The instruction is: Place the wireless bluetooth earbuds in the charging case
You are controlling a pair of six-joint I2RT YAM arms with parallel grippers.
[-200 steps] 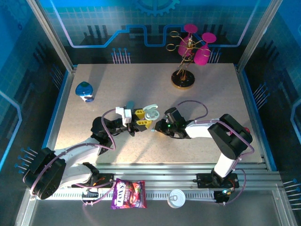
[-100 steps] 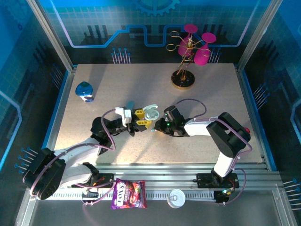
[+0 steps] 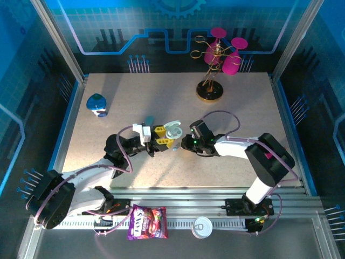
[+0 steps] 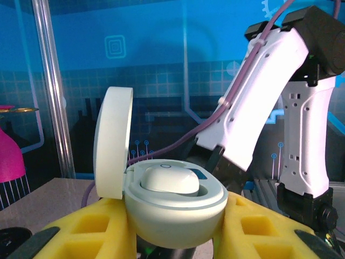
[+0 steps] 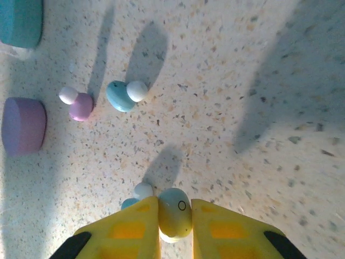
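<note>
The pick-up is in hand: the right end effector (image 5: 175, 206) stands narrow, pinching a pale blue earbud (image 5: 174, 217) low over the surface (image 5: 259, 135), with a second blue one (image 5: 136, 195) just beside its finger. Next, I judge, comes a lift and a careful carry to the open mint charging case (image 4: 172, 208), clamped in the left end effector (image 4: 175, 240) with its lid (image 4: 113, 143) upright. A whitish dome (image 4: 170, 181) sits in its well; whether that is an earbud I cannot tell. A pink earbud (image 5: 81, 105) and a loose blue earbud (image 5: 123, 95) lie near a purple case (image 5: 22, 127).
</note>
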